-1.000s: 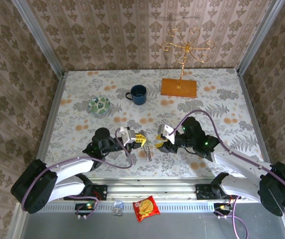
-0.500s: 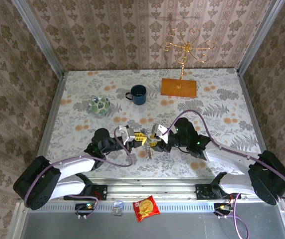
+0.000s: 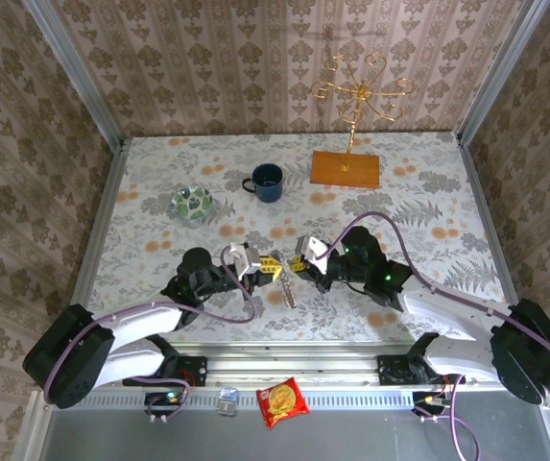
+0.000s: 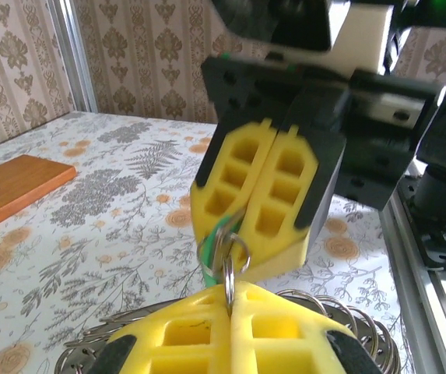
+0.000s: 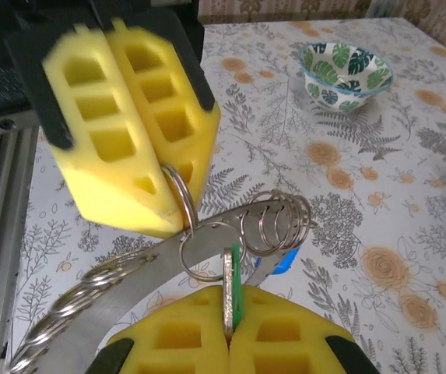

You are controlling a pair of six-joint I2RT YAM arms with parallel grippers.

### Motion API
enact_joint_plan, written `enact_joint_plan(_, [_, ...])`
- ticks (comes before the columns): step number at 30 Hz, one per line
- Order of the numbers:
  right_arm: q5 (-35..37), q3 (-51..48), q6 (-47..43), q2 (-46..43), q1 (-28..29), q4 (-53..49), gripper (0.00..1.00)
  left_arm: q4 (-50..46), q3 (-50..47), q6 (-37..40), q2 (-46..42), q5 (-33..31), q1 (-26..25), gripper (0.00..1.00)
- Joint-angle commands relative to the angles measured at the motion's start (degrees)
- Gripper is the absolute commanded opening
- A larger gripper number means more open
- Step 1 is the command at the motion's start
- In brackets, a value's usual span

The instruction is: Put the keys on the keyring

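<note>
My left gripper (image 3: 273, 266) (image 4: 230, 300) is shut on a small split ring (image 4: 229, 269) that belongs to the keyring (image 3: 289, 293). The keyring, a flat grey band (image 5: 141, 276) carrying several small rings (image 5: 277, 222), hangs between and below both grippers. My right gripper (image 3: 301, 265) (image 5: 229, 312) is shut on the green key (image 5: 234, 284) (image 4: 207, 251), whose own ring links with the ring the left holds. The blue key (image 5: 283, 263) hangs under the band. The two grippers' yellow pads nearly touch, tip to tip.
A blue mug (image 3: 267, 181) and a green-patterned bowl (image 3: 191, 203) (image 5: 345, 74) stand behind the grippers. The gold wire stand (image 3: 356, 91) on its wooden base (image 3: 346, 169) is at the back right. A snack packet (image 3: 282, 401) lies below the table edge.
My right gripper has moved a little left, closer to the left gripper, and has shut on the green key. The left gripper has barely moved.
</note>
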Motion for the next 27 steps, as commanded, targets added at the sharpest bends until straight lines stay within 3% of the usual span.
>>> enact_joint_plan(1, [1.29,3.57,-2.43,-2.32,0.12,-5.84,0.00,-3.06,1.08,3.07,-1.79,-0.63,0.38,0.00])
enact_joint_plan(3, [1.35,4.51,-3.00,-2.86,0.09,-8.07,0.00,-3.11,0.91,3.17,-2.12,-0.86,0.38,0.05])
enact_joint_plan(5, [1.93,5.13,-3.34,-3.35,0.11,-9.72,0.00,-3.08,0.53,3.17,-2.58,-0.86,0.36,0.18])
enact_joint_plan(7, [2.73,5.79,-3.56,-3.92,0.14,-11.27,0.00,-3.02,-0.02,2.99,-3.33,-3.30,0.34,0.31])
enact_joint_plan(11, [4.73,7.83,-3.93,-4.80,0.13,-15.54,0.00,-2.72,-2.19,2.59,-6.91,-8.78,0.49,0.48])
enact_joint_plan(14, [5.89,9.75,-3.93,-4.77,0.43,-18.34,0.00,-3.56,-4.50,2.36,-13.01,-17.73,0.49,0.59])
enact_joint_plan(20, [6.91,14.76,-1.62,-0.36,5.14,-17.97,0.00,-19.01,-4.81,1.95,-34.03,-41.59,0.78,0.69])
enact_joint_plan(22, [4.36,16.52,1.28,2.49,6.71,-15.51,0.00,-24.19,-4.27,0.29,-41.60,-50.97,1.34,0.76])
enact_joint_plan(27, [-1.74,18.25,9.69,9.94,9.49,-3.62,0.00,-33.68,-0.14,-3.46,-49.52,-60.50,4.12,0.79])
